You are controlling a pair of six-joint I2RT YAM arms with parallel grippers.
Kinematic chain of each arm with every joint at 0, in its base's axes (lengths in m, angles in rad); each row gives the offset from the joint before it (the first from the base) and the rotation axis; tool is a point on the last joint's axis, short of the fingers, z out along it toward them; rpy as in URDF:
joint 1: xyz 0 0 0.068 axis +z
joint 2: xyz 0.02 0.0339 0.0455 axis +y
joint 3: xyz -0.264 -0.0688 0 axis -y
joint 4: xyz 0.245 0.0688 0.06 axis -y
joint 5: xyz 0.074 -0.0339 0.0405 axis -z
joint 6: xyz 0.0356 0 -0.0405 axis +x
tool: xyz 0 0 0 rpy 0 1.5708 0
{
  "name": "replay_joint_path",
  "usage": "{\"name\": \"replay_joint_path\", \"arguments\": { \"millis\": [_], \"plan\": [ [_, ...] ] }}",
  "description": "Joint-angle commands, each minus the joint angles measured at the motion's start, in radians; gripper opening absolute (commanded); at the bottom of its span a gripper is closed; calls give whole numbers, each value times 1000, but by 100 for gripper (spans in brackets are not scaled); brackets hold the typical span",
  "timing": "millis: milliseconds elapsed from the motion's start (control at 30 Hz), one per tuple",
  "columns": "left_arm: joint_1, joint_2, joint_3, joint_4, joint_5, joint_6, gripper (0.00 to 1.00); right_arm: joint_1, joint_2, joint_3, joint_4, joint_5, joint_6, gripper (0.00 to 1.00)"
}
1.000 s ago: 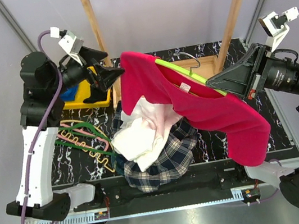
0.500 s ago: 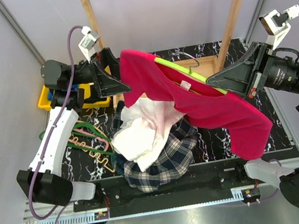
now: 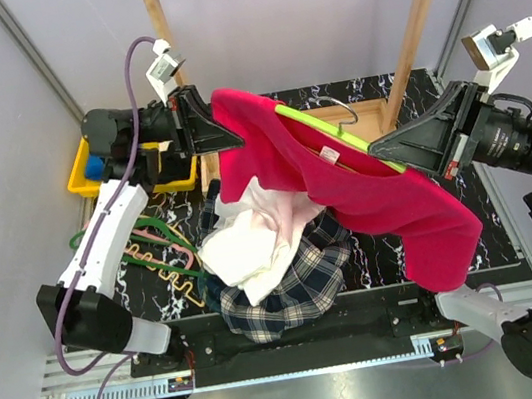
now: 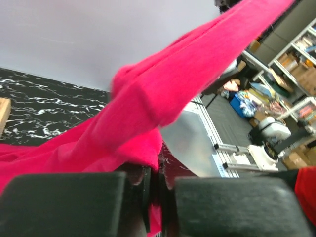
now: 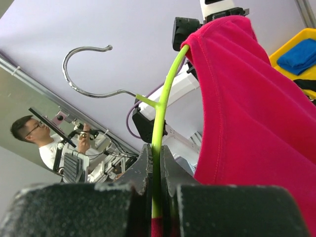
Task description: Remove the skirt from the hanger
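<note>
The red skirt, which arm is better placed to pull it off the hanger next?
Left. The left end effector pinches the skirt at its upper end, so it can probably draw the fabric off; the right end effector is clamped on the green hanger, steadying it.

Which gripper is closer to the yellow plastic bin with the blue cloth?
Left. The left gripper, pinching the bright pink skirt, is close beside the yellow plastic bin; the right gripper, clamping the lime-green hanger, is far across the table.
</note>
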Motion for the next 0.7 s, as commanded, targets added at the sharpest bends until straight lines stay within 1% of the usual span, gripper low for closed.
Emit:
{"name": "replay_joint_path", "arguments": {
  "millis": [0,33,67,100,133,167,233,267,333,367,433,467,500,567,667],
  "plan": [
    [71,-30,43,-109,-85,116,0,7,34,170,-48,38,-104,0],
    [95,-57,38,-159,-91,157,0,7,52,224,-93,54,-133,0],
    [161,-71,35,-200,-93,220,0,7,91,331,-174,90,-158,0],
    [201,-86,29,-258,-89,233,0,7,108,379,-210,116,-204,0],
    [246,-115,21,-259,-82,231,0,7,117,424,-243,152,-229,0],
    [342,-126,14,-251,-52,201,0,5,125,476,-282,210,-247,0],
    [440,-149,-28,-158,0,134,0,5,120,511,-306,262,-289,0],
    [526,-152,-51,-51,19,48,0,7,114,518,-313,290,-296,0],
    [598,-154,-103,58,59,-43,0,7,117,527,-337,295,-313,0],
    [649,-153,-117,185,69,-139,0,7,122,528,-346,292,-316,0],
    [675,-145,-159,345,103,-253,0,7,125,525,-356,282,-319,0],
    [679,-143,-172,520,114,-378,0,7,122,525,-356,285,-322,0],
    [677,-140,-187,595,119,-438,0,7,120,528,-356,287,-327,0],
    [677,-126,-216,699,126,-538,0,7,120,551,-356,296,-335,0],
    [694,-117,-249,737,145,-565,0,16,108,590,-368,337,-356,0]
  ]
}}
